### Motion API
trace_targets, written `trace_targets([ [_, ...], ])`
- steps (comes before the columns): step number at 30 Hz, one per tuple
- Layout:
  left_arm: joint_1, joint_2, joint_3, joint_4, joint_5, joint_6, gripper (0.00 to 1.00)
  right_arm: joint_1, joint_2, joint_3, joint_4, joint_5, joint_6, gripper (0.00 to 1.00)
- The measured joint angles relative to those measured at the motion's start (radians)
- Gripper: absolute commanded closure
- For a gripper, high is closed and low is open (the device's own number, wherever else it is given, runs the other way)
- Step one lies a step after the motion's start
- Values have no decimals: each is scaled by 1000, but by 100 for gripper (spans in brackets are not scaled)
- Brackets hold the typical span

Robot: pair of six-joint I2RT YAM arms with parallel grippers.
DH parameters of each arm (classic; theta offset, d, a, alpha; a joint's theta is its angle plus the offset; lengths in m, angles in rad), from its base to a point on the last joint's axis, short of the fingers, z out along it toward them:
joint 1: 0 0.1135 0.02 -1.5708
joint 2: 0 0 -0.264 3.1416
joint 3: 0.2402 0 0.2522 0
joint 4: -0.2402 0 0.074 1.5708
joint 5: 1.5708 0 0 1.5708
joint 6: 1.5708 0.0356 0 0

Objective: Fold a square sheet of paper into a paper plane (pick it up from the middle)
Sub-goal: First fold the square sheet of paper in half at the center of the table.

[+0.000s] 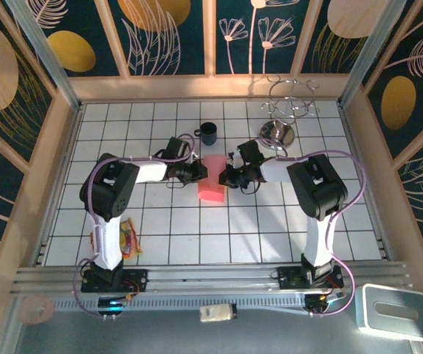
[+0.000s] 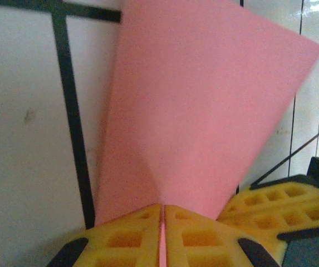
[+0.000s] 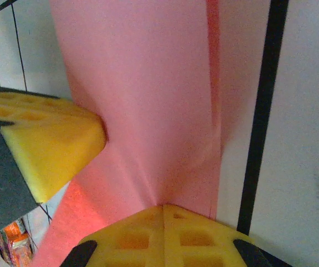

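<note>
A dark mug (image 1: 208, 133) stands just behind the folded pink-red paper plane (image 1: 212, 181), inside unseen; left jaws are slightly open and right jaws clamp it

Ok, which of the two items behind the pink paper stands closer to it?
The dark mug: it stands just behind the paper plane, while the shiny wire stand sits farther off, toward the back right corner.

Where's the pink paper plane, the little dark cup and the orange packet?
paper plane (image 1: 212, 189): top view, its pink lower half.
dark cup (image 1: 209, 136): top view, its body.
orange packet (image 1: 128, 237): top view, its middle.
</note>
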Motion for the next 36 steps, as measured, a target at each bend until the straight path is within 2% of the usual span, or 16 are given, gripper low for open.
trace_targets([
  [9,6,2,38,-73,-36,42,88,-1,0,-2,8,1,0,96],
  [17,41,-137,-61,-129,-108,60,86,-1,-16,-2,8,2,-11,96],
  [22,45,-220,-108,-60,-55,27,86,-1,-31,-10,11,14,-54,96],
  [27,37,-232,-178,65,23,-53,85,-1,-36,-13,10,13,-99,96],
  [33,9,-201,-192,89,49,-84,86,-4,-35,-11,0,0,-169,96],
  [36,-10,-155,-140,57,44,-77,86,-5,-35,-6,-15,-2,-195,96],
])
